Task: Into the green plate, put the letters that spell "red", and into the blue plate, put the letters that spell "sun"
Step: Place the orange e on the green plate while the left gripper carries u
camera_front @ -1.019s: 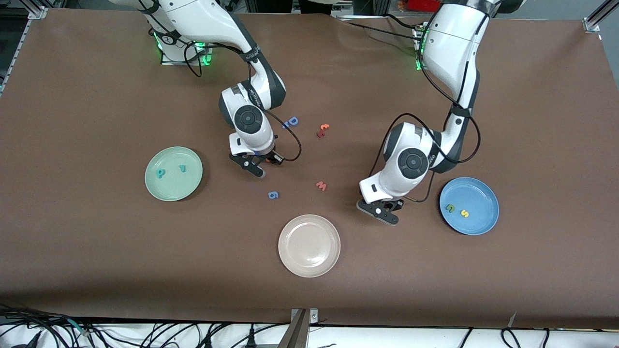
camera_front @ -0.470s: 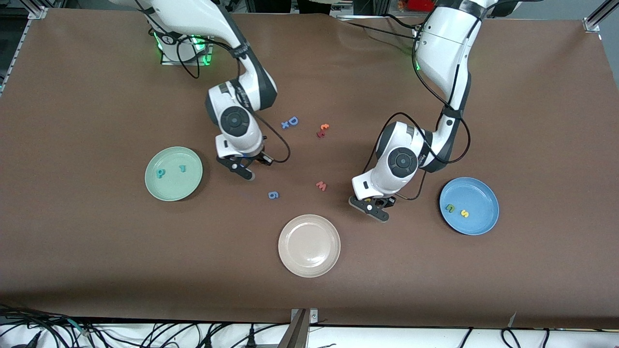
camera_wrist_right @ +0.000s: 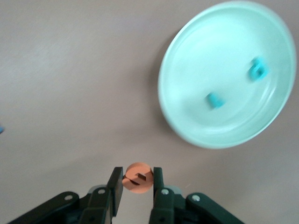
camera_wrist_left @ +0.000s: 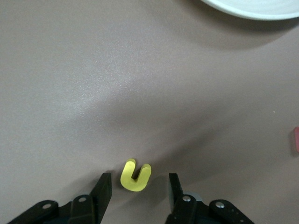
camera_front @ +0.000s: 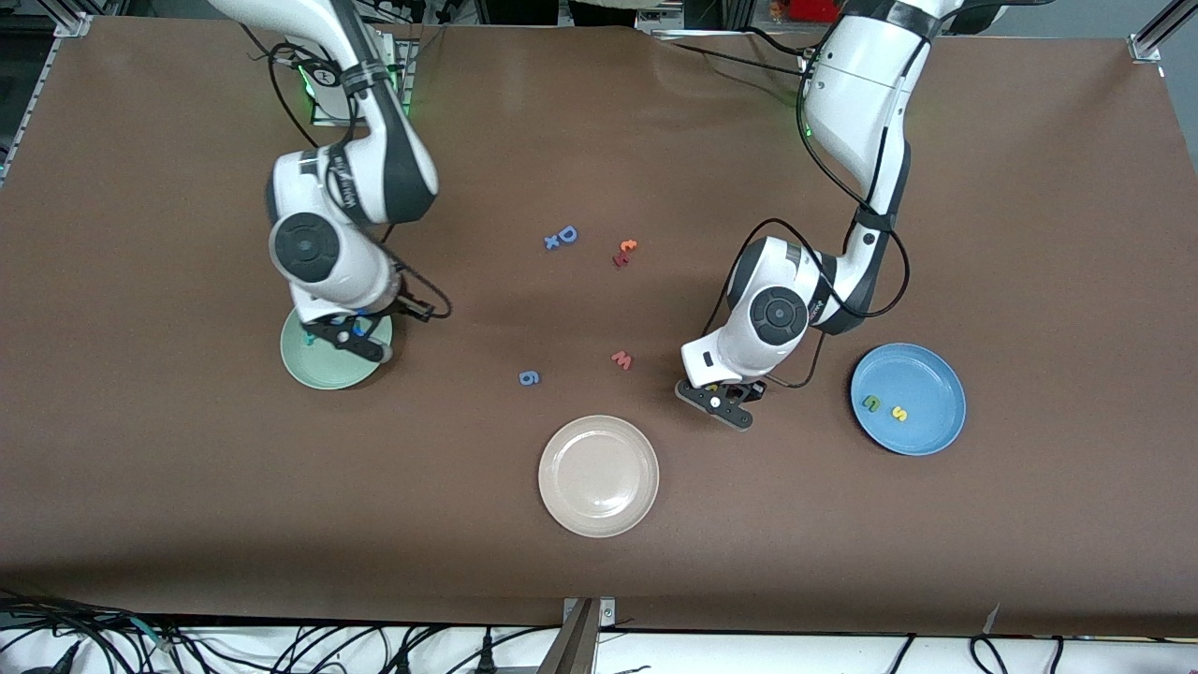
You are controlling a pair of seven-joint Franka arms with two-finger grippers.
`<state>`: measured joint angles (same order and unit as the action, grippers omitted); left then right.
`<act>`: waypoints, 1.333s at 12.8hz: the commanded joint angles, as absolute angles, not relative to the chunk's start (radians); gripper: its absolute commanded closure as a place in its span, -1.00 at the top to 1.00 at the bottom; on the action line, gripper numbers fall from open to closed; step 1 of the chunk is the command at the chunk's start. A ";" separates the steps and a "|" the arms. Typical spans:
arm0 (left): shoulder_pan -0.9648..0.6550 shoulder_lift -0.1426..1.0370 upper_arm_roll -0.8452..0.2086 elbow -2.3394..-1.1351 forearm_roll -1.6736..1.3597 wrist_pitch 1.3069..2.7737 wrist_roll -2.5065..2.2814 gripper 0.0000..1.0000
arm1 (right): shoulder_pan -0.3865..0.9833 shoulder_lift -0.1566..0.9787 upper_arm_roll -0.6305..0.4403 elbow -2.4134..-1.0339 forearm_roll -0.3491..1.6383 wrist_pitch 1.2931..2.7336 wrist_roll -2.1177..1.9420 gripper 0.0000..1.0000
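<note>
My right gripper [camera_front: 354, 341] [camera_wrist_right: 138, 183] is shut on the orange "e" [camera_wrist_right: 138, 178] and hangs in the air at the rim of the pale green plate [camera_front: 323, 373] [camera_wrist_right: 196, 60]. Two teal letters, a "d"/"p" shape [camera_wrist_right: 258, 69] and an "r" [camera_wrist_right: 214, 100], lie in that plate. My left gripper [camera_front: 723, 404] [camera_wrist_left: 138, 186] is low over the table and open, with the yellow "u" [camera_wrist_left: 136, 176] lying flat between its fingers, touching neither. The blue plate [camera_front: 922, 379] holds a green "n" [camera_front: 870, 402] and a yellow "s" [camera_front: 899, 413].
A beige-white plate [camera_front: 598, 476] [camera_wrist_left: 261, 7] sits near the front camera, close to my left gripper. Loose on the table are a blue "6" [camera_front: 529, 377], a pinkish "w" [camera_front: 621, 359], blue letters [camera_front: 562, 237] and red-orange letters [camera_front: 624, 251].
My right arm has swung from mid-table toward its own end with the orange "e", reaching the green plate's rim. My left gripper shifted slightly and settled around the yellow "u".
</note>
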<state>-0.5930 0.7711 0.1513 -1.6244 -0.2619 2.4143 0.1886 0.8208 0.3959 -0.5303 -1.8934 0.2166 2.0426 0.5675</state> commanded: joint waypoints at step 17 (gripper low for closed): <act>-0.557 0.712 0.251 -1.603 -0.290 2.343 0.409 -0.61 | 0.707 0.520 -0.581 -1.970 0.339 2.225 0.134 0.97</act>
